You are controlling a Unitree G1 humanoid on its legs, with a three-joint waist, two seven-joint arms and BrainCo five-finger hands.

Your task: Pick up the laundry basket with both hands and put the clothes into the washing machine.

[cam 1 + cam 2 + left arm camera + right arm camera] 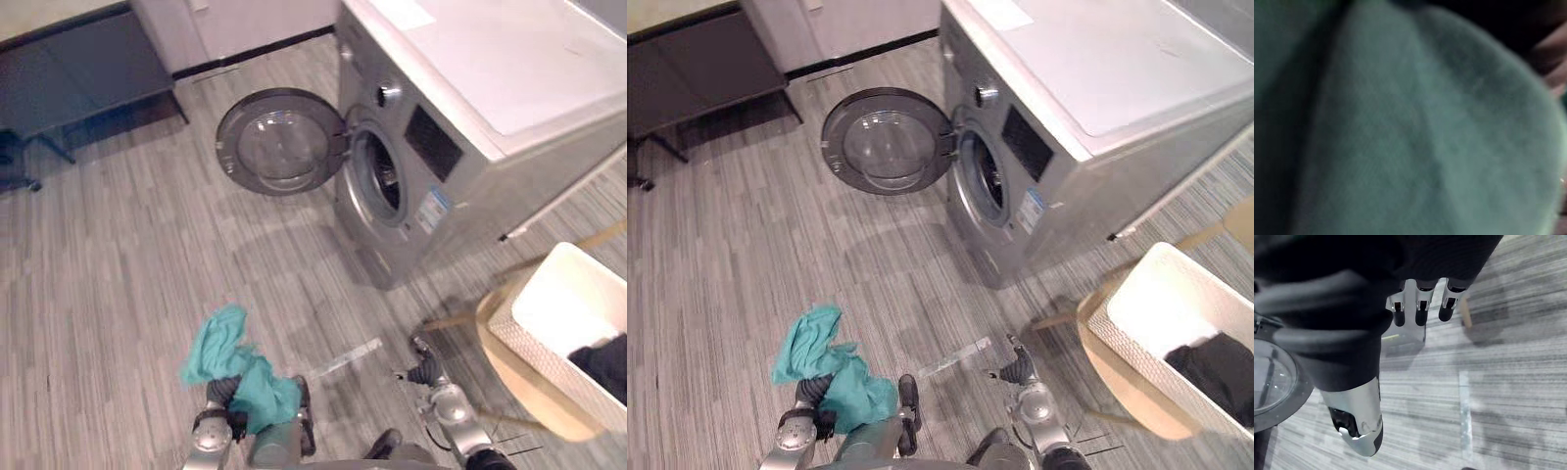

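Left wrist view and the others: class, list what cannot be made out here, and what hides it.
Left hand: fingers hidden under the teal cloth, in the eye views and the left wrist view alike.
Laundry basket: cut off by the eye views' right edge.
Dark clothes inside it: how many pieces, unclear.
Washing machine drum: too dark to tell whether anything lies inside.

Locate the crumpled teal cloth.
The crumpled teal cloth drapes over the left hand, low on the left of the left eye view, well short of the silver washing machine.
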